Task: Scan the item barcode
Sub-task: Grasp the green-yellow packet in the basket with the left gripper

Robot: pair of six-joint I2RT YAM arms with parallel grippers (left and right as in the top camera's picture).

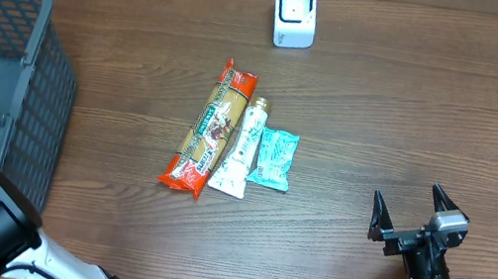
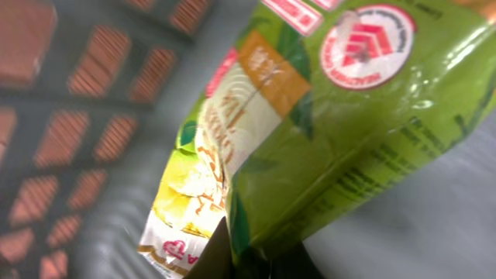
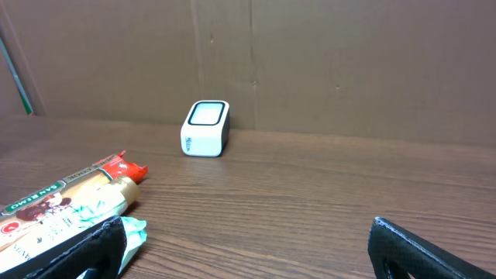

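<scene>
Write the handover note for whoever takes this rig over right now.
Left gripper: shut on the green packet, down inside the basket.
Right gripper: open, empty, above the table at its near right.
Scanner stands at the far edge; orange packet, white tube and teal sachet lie side by side mid-table.
Done: green packet gripped.
Left: open and let it go in the basket. No barcode is in view.
</scene>
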